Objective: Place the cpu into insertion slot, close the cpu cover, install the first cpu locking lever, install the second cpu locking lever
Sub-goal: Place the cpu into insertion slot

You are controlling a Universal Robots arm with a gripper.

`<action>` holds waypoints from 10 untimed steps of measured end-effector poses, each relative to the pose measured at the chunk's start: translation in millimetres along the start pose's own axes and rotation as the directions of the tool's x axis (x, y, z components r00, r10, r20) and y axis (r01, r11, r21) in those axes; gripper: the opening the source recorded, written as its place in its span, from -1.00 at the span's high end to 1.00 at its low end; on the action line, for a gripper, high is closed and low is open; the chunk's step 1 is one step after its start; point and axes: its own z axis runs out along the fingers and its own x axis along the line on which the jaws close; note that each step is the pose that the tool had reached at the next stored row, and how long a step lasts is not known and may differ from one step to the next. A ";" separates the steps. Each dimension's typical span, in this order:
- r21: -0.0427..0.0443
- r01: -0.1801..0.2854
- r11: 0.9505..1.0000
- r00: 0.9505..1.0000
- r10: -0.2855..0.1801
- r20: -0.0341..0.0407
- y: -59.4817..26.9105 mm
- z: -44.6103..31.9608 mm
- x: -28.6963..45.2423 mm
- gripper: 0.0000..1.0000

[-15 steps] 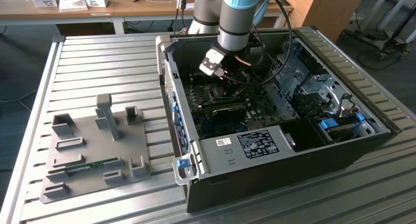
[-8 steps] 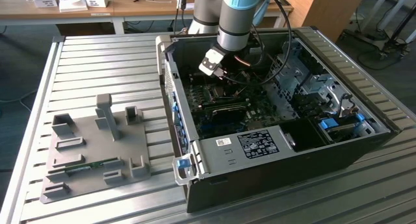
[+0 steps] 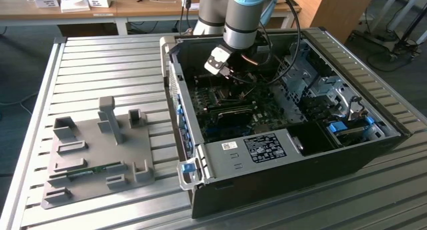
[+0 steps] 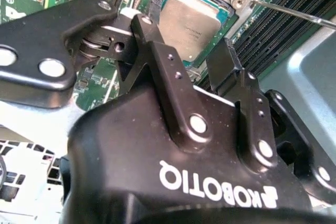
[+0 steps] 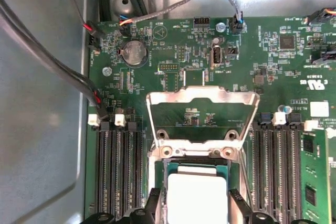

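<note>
the cpu (image 5: 197, 199) sits flat in its socket on the green motherboard (image 5: 252, 66), inside the open computer case (image 3: 267, 175). the cpu cover (image 5: 202, 95) is flipped back off it (you can see the board through its window). the gripper (image 5: 195, 195) hangs right over the cpu. its two black fingers (image 5: 153, 205) are spread apart, one at each side of the chip. i cannot tell if they touch it.

grey-and-blue jointed metal arm (image 3: 240, 15) comes steeply down from above in the exterior view, wrist angled toward that view's left. black two-finger gripper (image 4: 184, 43) points downward; its black bar fingers (image 4: 157, 61) are spread apart in both wrist views.
</note>
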 end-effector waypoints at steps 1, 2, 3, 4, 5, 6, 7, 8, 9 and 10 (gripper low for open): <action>0.000 0.000 1.000 1.000 0.000 0.000 0.0 0.0 0.0 -0.21; 0.000 0.000 1.000 1.000 0.000 0.000 0.0 0.0 0.0 -0.21; 0.000 0.000 1.000 1.000 0.000 0.000 0.0 -0.1 0.0 -0.21; 0.000 0.000 1.000 1.000 0.000 0.000 0.0 -0.2 0.0 -0.21; 0.000 0.000 1.000 1.000 0.000 0.000 0.0 -0.2 0.0 -0.21; 0.000 0.000 1.000 1.000 0.000 0.000 0.0 -0.2 0.0 -0.21; 0.000 0.000 1.000 1.000 0.000 0.000 0.0 -0.2 -0.1 -0.21; 0.000 0.000 1.000 1.000 0.000 0.001 0.0 -0.3 -0.4 -0.21; 0.000 0.000 1.000 1.000 0.000 0.001 0.0 -0.2 -0.8 -0.21; 0.000 0.000 1.000 1.000 0.000 0.001 0.0 -0.1 -1.1 -0.21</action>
